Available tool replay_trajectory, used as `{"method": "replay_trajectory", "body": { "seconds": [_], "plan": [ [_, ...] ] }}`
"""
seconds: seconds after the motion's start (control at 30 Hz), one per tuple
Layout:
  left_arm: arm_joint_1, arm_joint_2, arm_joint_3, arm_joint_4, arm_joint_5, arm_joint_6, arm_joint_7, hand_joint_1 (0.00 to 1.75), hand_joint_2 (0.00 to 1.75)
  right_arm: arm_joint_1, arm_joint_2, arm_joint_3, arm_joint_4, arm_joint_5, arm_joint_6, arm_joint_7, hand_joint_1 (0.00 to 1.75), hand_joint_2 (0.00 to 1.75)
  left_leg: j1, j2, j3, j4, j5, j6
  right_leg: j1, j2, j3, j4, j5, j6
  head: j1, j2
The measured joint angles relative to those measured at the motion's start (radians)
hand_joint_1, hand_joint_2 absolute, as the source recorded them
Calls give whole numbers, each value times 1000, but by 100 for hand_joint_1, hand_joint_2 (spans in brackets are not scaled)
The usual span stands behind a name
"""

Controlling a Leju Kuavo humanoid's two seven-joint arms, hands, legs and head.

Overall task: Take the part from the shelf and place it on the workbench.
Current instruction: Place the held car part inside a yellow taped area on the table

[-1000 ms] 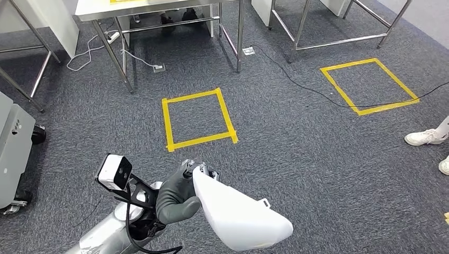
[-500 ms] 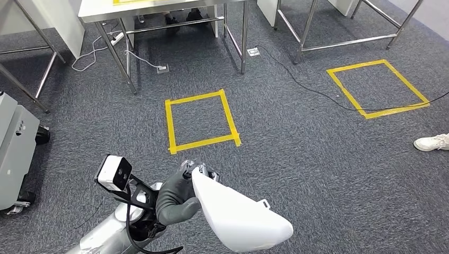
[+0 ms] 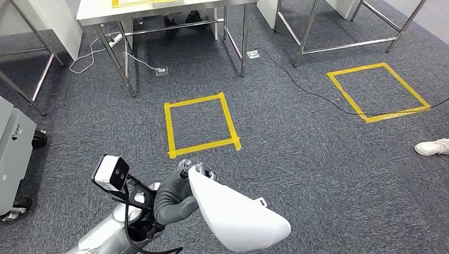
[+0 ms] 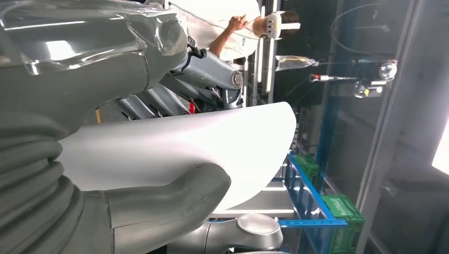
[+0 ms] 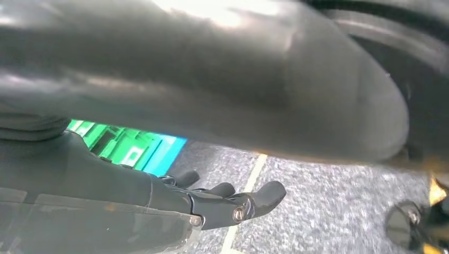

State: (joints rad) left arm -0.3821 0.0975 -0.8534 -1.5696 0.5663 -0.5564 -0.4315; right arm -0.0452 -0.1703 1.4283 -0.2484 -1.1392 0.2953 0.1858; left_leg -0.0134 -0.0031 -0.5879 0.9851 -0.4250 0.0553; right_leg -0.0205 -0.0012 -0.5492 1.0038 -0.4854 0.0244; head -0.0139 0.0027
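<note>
Grey carpet (image 3: 296, 159) below — left hand (image 3: 172, 198) fingers (image 3: 182, 207) grip white part (image 3: 235, 217).

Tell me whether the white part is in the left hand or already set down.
In the hand. The left hand grips the white part by its end, carried above the carpet; the workbench is ahead.

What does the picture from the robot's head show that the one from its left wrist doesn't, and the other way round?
Head view alone: grey carpet with two yellow tape squares, a steel-legged table, a black cable and a person's white shoe at the right edge.

Left wrist view alone: a blue frame with green crates and a person in a white shirt in the background.

Both: the left hand gripping the large white part, seen far closer from the wrist.
</note>
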Motion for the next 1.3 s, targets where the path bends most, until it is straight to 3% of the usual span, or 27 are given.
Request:
{"method": "replay_trajectory", "body": {
  "seconds": [0.07,0.13,0.17,0.2,0.23,0.3,0.33,0.4,0.5,0.53,0.57,0.63,0.67,0.7,0.73,0.8,0.83,0.87,0.97,1.03,1.07,1.13,1.2,1.23,1.27,1.3],
  "plan": [
    [-1,-1,0,-3,1,0,-1,175,175,1,-2,0,-1,1,0,-2,0,0,7,0,26,-23,4,4,2,0,-38,78,-29,-2,2,0],
    [0,-2,-1,-2,1,0,-2,175,175,2,-5,0,-2,1,0,-2,0,0,4,0,34,-26,-4,8,0,0,-122,214,-68,-2,3,0],
    [3,-2,-2,-2,1,0,-2,175,175,2,-7,0,-2,1,0,-3,0,0,4,-2,38,-25,-10,8,-2,0,-158,260,-75,2,2,0],
    [5,-2,-2,-2,1,0,-2,175,175,4,-9,0,-2,1,0,-3,0,0,3,-4,44,-25,-17,7,-4,0,-176,271,-64,11,2,0],
    [6,-2,-2,-2,1,0,-2,175,175,5,-10,0,-2,2,0,-3,0,0,4,-7,52,-23,-24,4,-6,0,-171,240,-36,22,3,0],
    [6,-2,-3,-2,1,0,-2,175,175,7,-13,0,-3,2,0,-2,0,0,5,-9,68,-15,-45,-5,-12,-1,-118,101,40,43,4,0],
    [6,-2,-3,-2,1,0,-2,175,175,7,-13,0,-3,2,0,-3,0,0,3,-10,71,-8,-58,-11,-14,-1,-92,43,64,42,5,0],
    [5,-2,-3,-2,1,1,-2,175,175,6,-14,0,-4,2,0,-3,0,0,-1,-10,72,1,-78,-21,-12,0,-69,-2,72,24,4,0],
    [3,-3,-2,-3,2,1,-2,175,175,4,-13,0,-6,1,0,-2,0,0,4,-8,77,11,-99,-34,-11,3,-56,-2,55,-4,2,0],
    [2,-3,-1,-4,2,1,-2,175,175,4,-14,0,-6,1,0,-2,0,0,6,-7,66,39,-113,-40,-13,3,-48,-3,50,-11,1,0],
    [2,-2,-1,-4,2,0,-3,175,175,4,-14,0,-6,1,0,-2,0,0,9,-6,41,89,-133,-46,-14,4,-40,-4,43,-17,0,0],
    [3,0,-1,-4,2,0,-3,175,175,5,-16,0,-6,1,0,-2,0,0,14,-4,-51,234,-176,-55,-12,5,-24,-4,27,-23,0,0],
    [5,1,-1,-4,2,1,-3,175,175,6,-17,0,-6,0,0,-2,0,0,16,-4,-96,291,-183,-57,-11,6,-15,-4,18,-24,0,0],
    [7,2,-1,-4,2,1,-3,175,175,7,-17,0,-6,0,0,-2,0,0,17,-3,-127,316,-169,-56,-10,7,-3,-4,8,-23,0,0],
    [7,3,-1,-4,2,1,-3,175,175,8,-18,0,-6,0,0,-2,0,0,18,-3,-137,299,-132,-54,-9,8,11,-4,-2,-22,0,0],
    [7,5,-1,-4,2,1,-3,175,175,9,-17,0,-7,0,0,-2,0,0,14,-3,-111,172,-20,-39,-7,11,41,-6,-25,-20,0,0],
    [7,5,0,-4,2,1,-3,175,175,9,-15,0,-8,0,0,-2,0,0,10,-1,-91,110,18,-28,-5,12,52,-9,-35,-17,2,0],
    [6,5,0,-4,2,1,-3,175,175,7,-14,0,-9,0,0,-2,0,0,5,0,-72,64,36,-18,-4,13,59,-12,-43,-12,3,0],
    [4,4,0,-5,2,0,-3,175,175,3,-12,0,-11,1,0,-2,0,0,-4,0,-38,18,18,1,-4,11,76,-13,-42,10,2,0],
    [2,3,0,-6,2,0,-3,175,175,2,-11,0,-11,1,0,-1,0,0,0,-3,-7,-3,12,8,-4,7,59,35,-36,16,3,0],
    [1,2,0,-7,2,0,-3,175,175,1,-11,0,-11,2,0,0,0,0,3,-4,7,-12,8,11,-4,7,28,86,-41,14,4,0],
    [1,0,-2,-7,2,0,-3,175,175,-1,-12,0,-11,2,-1,-1,0,0,2,-5,24,-17,-8,16,-5,6,-66,217,-74,8,4,0],
    [4,0,-3,-7,2,0,-3,175,175,1,-13,0,-11,2,-1,-1,0,0,2,-9,45,-17,-28,14,-6,6,-142,284,-103,10,4,0],
    [5,0,-4,-7,2,0,-3,175,175,3,-14,0,-11,3,-1,0,0,0,3,-11,59,-17,-39,11,-7,6,-155,269,-96,19,4,0],
    [6,0,-4,-7,2,0,-3,175,175,6,-16,0,-11,3,-1,0,0,0,4,-13,76,-16,-52,7,-9,5,-150,221,-69,30,5,0],
    [6,0,-4,-7,2,0,-3,175,175,8,-17,0,-11,4,-1,0,0,0,5,-14,91,-16,-65,2,-11,3,-136,149,-22,44,5,0]
  ]
}}
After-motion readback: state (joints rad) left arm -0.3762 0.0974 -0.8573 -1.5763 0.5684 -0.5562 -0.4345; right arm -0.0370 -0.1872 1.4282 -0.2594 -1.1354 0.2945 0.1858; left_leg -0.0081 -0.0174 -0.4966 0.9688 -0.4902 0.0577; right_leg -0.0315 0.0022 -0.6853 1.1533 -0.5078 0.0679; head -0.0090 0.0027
